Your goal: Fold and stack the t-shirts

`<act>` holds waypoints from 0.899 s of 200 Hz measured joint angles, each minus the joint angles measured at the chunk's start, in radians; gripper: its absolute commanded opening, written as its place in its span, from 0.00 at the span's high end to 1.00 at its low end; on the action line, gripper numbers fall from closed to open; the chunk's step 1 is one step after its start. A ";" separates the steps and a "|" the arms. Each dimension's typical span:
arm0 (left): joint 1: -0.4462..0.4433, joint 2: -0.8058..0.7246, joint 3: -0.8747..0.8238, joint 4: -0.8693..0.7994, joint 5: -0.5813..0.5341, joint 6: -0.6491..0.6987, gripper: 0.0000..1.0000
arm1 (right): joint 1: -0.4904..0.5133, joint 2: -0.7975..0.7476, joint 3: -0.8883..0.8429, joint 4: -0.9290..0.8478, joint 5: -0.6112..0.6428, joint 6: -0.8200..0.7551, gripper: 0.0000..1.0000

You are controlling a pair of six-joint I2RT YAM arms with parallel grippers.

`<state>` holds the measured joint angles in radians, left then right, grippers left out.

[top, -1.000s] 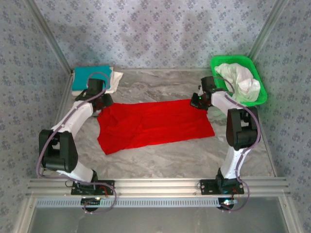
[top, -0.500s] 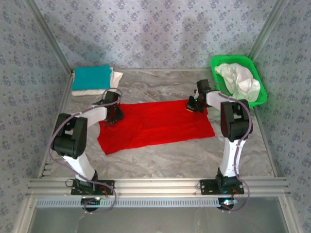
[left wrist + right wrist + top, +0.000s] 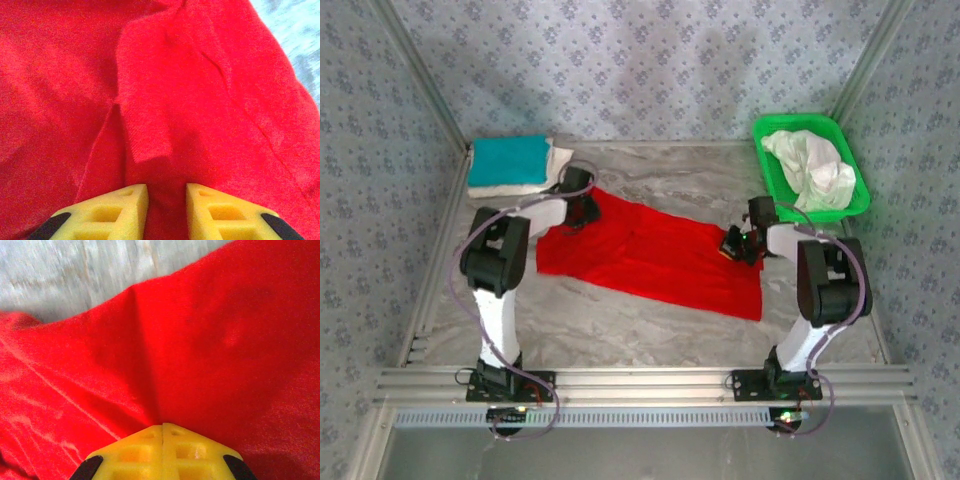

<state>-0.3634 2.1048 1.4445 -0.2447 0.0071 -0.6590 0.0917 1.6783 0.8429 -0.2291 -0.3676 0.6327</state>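
Note:
A bright red t-shirt (image 3: 650, 255) lies slanted across the middle of the table. My left gripper (image 3: 583, 210) sits at its back-left corner, and a fold of red cloth (image 3: 165, 150) is pinched between the yellow fingers (image 3: 125, 210) of that gripper (image 3: 167, 194). My right gripper (image 3: 734, 245) rests on the shirt's right part. In the right wrist view its jaws (image 3: 163, 426) are pressed together, and a crease in the red t-shirt (image 3: 150, 365) runs straight into their tip. A folded teal t-shirt (image 3: 508, 158) lies on a white one (image 3: 556, 160) at the back left.
A green mesh basket (image 3: 768, 170) at the back right holds crumpled white t-shirts (image 3: 812, 165). Bare marble table (image 3: 650, 330) lies in front of the red shirt. Patterned walls close in the back and both sides.
The left gripper has carried the shirt's left corner back and to the right. The right gripper has drawn the right side nearer. The shirt has gone from level to slanted.

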 measured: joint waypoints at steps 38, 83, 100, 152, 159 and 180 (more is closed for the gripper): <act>-0.039 0.249 0.404 -0.077 0.038 0.043 0.72 | 0.139 -0.118 -0.137 0.034 0.019 0.097 1.00; -0.024 0.462 0.826 -0.261 0.024 0.134 0.70 | 0.345 -0.242 -0.252 0.068 0.075 0.251 1.00; 0.012 0.505 0.969 -0.336 0.017 0.161 0.70 | 0.408 -0.294 -0.253 0.006 0.121 0.285 1.00; 0.126 0.351 0.918 -0.368 -0.042 0.222 0.71 | 0.340 -0.465 -0.138 -0.141 0.257 0.212 0.99; 0.125 0.253 0.763 -0.310 -0.045 0.222 0.71 | 0.322 -0.448 -0.096 -0.145 0.264 0.177 1.00; 0.084 -0.101 0.227 -0.083 -0.052 0.184 0.70 | 0.304 -0.271 0.136 -0.180 0.261 0.035 1.00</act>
<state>-0.2790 2.0033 1.6718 -0.3279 -0.0452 -0.4747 0.3958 1.4075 0.9787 -0.4088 -0.1066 0.6678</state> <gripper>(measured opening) 0.291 0.066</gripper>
